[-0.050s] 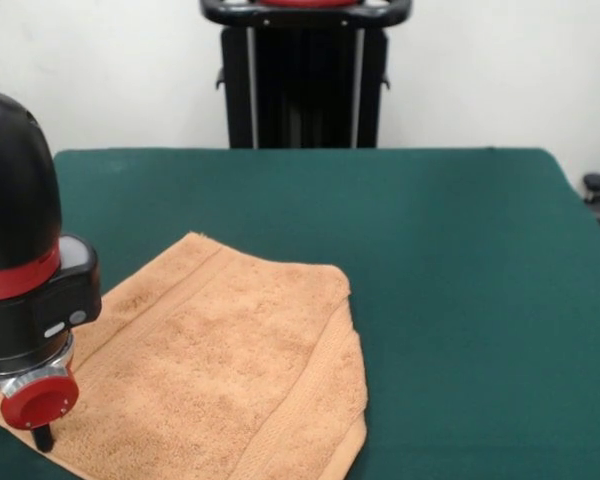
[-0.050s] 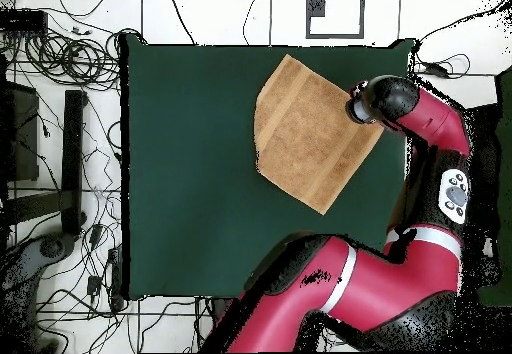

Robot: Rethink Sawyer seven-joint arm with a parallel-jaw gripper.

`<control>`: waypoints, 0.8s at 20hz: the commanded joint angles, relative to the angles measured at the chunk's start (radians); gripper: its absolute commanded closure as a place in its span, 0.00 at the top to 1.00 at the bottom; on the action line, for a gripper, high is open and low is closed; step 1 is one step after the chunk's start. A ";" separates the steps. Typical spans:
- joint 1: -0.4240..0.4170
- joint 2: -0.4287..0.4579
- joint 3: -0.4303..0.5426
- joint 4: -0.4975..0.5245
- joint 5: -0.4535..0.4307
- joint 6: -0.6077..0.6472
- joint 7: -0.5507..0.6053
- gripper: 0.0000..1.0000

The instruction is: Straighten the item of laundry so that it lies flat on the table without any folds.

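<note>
The item of laundry, a peach terry towel [image 1: 220, 370], lies on the green table [image 1: 450, 260] at the front left, reaching to the bottom of the front view. Its right side looks doubled, with a second layer showing under the edge near the border band. From overhead the towel [image 2: 310, 130] sits turned at an angle by the table's [image 2: 200, 170] top right corner. My gripper [image 1: 42, 435] hangs low over the towel's left corner, under the black and red wrist. In the overhead view the gripper [image 2: 357, 107] is at the towel's right corner. Whether it holds the cloth does not show.
The arm's red links [image 2: 400, 270] cross the table's lower right corner in the overhead view. The black pedestal [image 1: 305, 80] stands behind the far edge. Cables [image 2: 60, 60] and stands lie on the floor beside the table. A dark object [image 1: 595, 185] sits off the right edge.
</note>
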 commanded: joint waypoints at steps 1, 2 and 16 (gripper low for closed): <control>0.044 0.088 0.004 0.090 -0.036 -0.122 0.197 0.00; 0.043 0.090 0.004 0.089 -0.035 -0.125 0.197 0.00; 0.062 0.112 -0.048 0.052 -0.012 -0.076 0.243 1.00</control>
